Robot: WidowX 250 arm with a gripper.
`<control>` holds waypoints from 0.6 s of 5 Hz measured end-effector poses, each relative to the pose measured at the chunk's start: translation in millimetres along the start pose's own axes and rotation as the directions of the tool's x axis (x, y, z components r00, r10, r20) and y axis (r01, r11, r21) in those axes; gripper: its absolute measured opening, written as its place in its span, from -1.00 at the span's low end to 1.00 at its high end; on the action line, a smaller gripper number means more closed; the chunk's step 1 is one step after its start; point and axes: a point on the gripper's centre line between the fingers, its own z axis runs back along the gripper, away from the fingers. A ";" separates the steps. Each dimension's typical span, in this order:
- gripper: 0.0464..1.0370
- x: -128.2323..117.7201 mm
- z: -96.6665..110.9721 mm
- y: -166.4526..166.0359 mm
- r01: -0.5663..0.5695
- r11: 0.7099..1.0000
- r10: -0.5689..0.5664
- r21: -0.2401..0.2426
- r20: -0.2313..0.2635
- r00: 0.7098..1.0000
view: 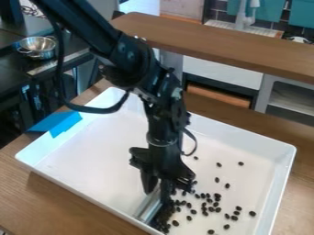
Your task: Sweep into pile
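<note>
The black gripper point(158, 188) hangs over the front middle of a white tray point(104, 151), shut on a silvery metal scraper point(147, 207). The scraper stands in the tray, tilted, its lower edge close to the front wall. Many small black beans point(217, 197) lie on the tray floor to the right of the gripper. A denser cluster of beans point(162, 218) is packed right beside the scraper, near the front wall. Others lie scattered singly towards the tray's right side and up to its middle.
Blue tape point(58, 123) covers part of the tray's left rim. The tray rests on a wooden table point(67, 206). Behind it stands a raised wooden shelf point(233, 48). A metal bowl point(38, 47) is at the upper left.
</note>
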 end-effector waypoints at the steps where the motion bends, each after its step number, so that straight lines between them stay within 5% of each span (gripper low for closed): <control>1: -0.41 0.9 -1.8 -14.1 -0.009 1.000 0.009 0.000 -0.010 1.000; 3: -0.41 1.6 -2.4 -51.7 0.011 1.000 -0.011 -0.014 -0.019 1.000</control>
